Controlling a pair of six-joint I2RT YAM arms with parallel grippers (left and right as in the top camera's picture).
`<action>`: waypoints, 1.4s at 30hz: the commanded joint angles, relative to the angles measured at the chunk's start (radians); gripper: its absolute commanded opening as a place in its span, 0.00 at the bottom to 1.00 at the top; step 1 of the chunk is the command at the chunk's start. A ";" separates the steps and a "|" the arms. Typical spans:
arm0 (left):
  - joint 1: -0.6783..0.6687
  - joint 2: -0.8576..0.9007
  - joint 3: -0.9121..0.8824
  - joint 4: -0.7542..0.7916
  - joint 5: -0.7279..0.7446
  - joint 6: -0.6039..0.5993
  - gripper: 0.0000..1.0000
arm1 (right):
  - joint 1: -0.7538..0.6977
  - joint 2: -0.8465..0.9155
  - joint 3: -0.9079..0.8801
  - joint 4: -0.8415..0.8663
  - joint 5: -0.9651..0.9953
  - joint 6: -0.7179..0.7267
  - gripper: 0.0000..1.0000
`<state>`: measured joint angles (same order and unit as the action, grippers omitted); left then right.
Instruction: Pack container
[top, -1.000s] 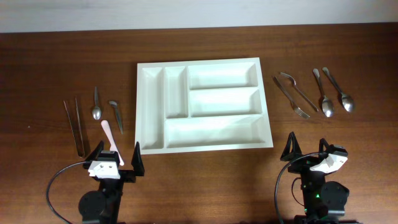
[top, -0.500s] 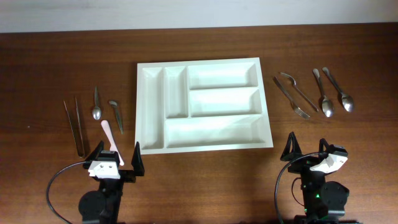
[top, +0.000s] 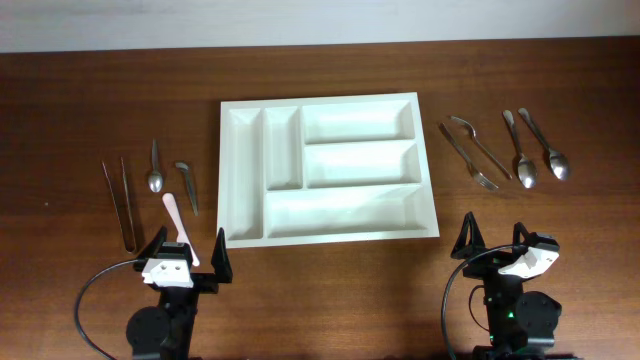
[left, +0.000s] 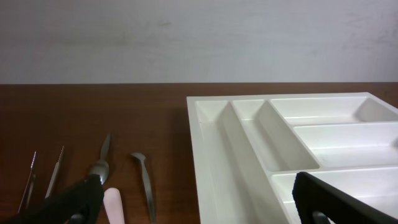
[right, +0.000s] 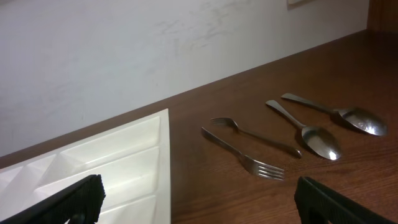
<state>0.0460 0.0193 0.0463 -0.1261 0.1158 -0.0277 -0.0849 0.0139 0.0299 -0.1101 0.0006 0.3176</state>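
Note:
The white five-compartment container (top: 228, 170) lies in the middle of the wooden table, all compartments bare; it also shows in the left wrist view (left: 211, 155) and the right wrist view (right: 163, 143). My left gripper (top: 188, 247) is open and empty, near the container's front left corner. My right gripper (top: 493, 238) is open and empty, near the front right. Left of the container lie tweezers (top: 120, 200), a small spoon (top: 155, 167), a metal utensil (top: 187, 185) and a pink-handled piece (top: 176, 222). To the right lie two forks (top: 470, 150) and two spoons (top: 525, 150).
A pale wall runs along the table's far edge. The arm bases and black cables sit at the front edge of the table.

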 joint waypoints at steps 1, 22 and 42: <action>-0.004 -0.012 -0.013 0.006 -0.010 -0.002 0.99 | 0.005 -0.010 -0.010 0.002 0.011 0.006 0.99; -0.004 -0.012 -0.013 0.006 -0.010 -0.002 0.99 | 0.005 -0.010 -0.010 0.002 -0.020 0.006 0.99; -0.004 -0.012 -0.013 0.006 -0.010 -0.002 0.99 | -0.029 0.717 0.668 -0.105 0.030 -0.177 0.99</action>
<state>0.0460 0.0154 0.0452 -0.1230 0.1154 -0.0277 -0.0937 0.5335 0.5007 -0.1497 0.0154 0.2253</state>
